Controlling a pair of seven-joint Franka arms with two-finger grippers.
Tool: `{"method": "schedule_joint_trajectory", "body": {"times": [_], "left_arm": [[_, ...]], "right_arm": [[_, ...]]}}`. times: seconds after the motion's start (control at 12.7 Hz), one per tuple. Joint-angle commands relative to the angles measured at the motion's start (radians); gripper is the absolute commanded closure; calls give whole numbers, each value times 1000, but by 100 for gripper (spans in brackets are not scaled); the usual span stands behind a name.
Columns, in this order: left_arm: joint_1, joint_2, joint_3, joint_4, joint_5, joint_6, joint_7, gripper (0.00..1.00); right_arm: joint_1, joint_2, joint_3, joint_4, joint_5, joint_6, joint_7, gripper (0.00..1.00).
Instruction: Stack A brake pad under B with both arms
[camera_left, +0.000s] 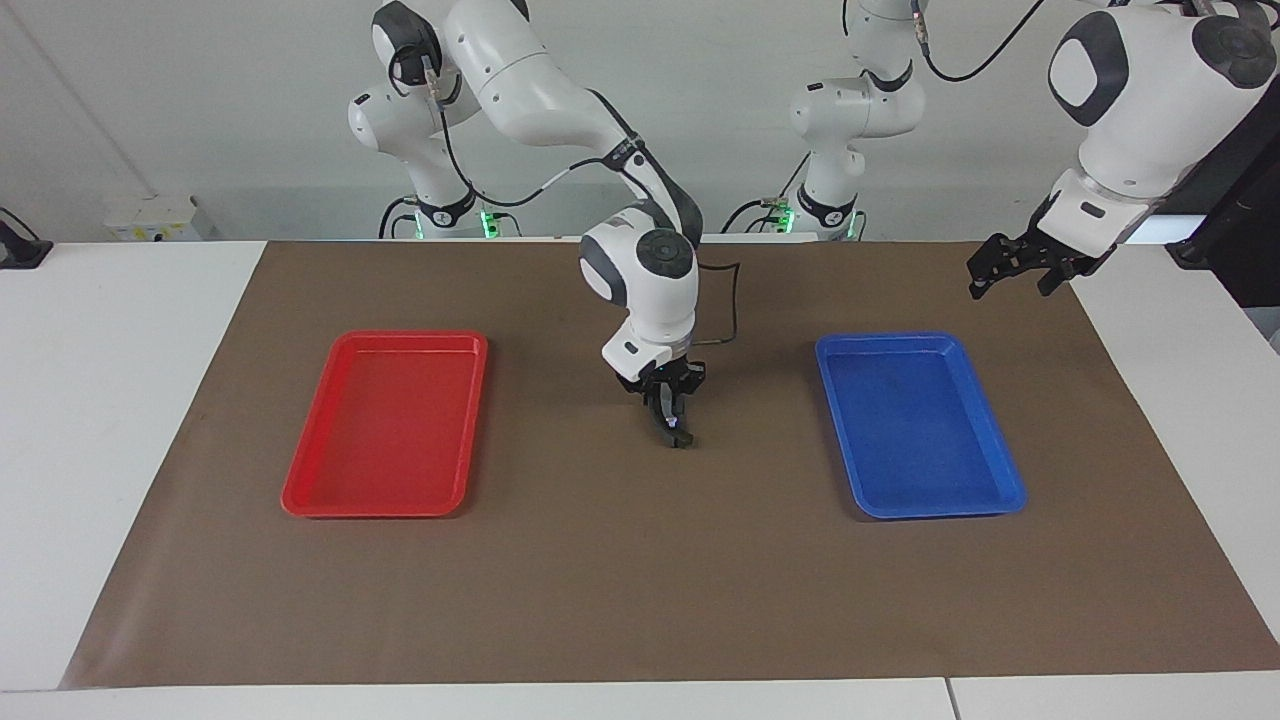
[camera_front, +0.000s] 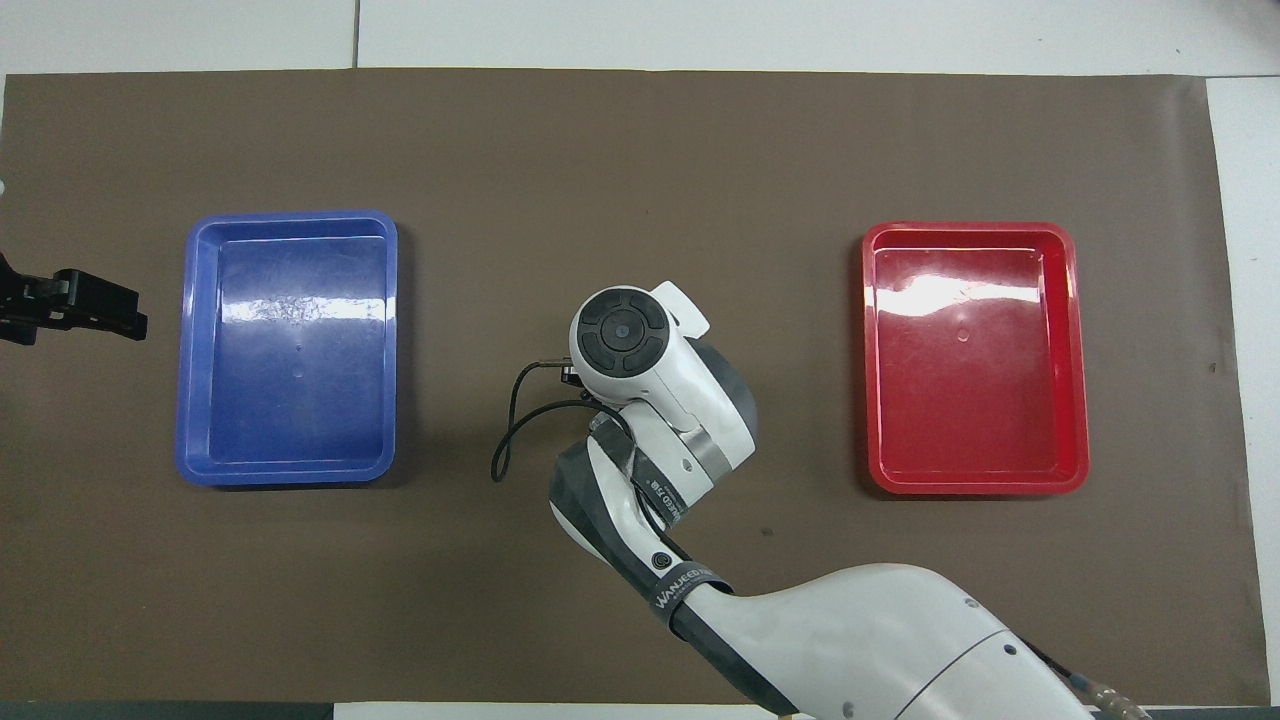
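Facing view: the right end effector (camera_left: 676, 432) points straight down at the middle of the table (camera_left: 120, 400), its black fingers drawn close together over a small dark piece (camera_left: 681, 441) at their tips. They are clenched on it, but I cannot tell which of the two brake parts it is. The piece sits low on the matte brown mat (camera_left: 640, 580), between the glossy red tray (camera_left: 300, 497) and the blue tray (camera_left: 1005, 497), both shallow rectangular plastic with rounded corners and raised rims. The left end effector (camera_left: 1010, 272) hangs released, fingers spread and holding nothing, over the mat's corner at the left arm's end, near the blue tray; that arm waits.

Overhead view: the right arm's smooth white wrist, capped by a round black disc, covers its own end effector and the dark piece. A thin black cable (camera_front: 508, 430) loops beside it. The left end effector (camera_front: 100, 305) juts in beside the blue tray (camera_front: 186, 340). The red tray (camera_front: 1082, 350) shows bright glare on its floor.
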Motion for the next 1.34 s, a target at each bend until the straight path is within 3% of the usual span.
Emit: {"method": "schedule_joint_trajectory", "body": {"times": [0.0,0.24,0.39,0.63,1.26], "left_arm": [[4,-21,-4,-17,6,-1,-9,0],[4,-21,-4,-17,6,-1,-8,0],[4,-21,-4,-17,6,-1,-9,0],[5,-21,-4,-17,6,-1,-9,0],[4,-21,-4,-17,6,-1,-9,0]], "right_arm": [[-7,-22,3,-23,6,7,41,1],[-10,-40,2,3,6,-36,46,1],[-31,-115,-12,-9,-10,-58,47,1],[-204,-243,-9,-9,-66,-105,-9,1],[-528,-470,-8,0,-99,-362,-434,1]]}}
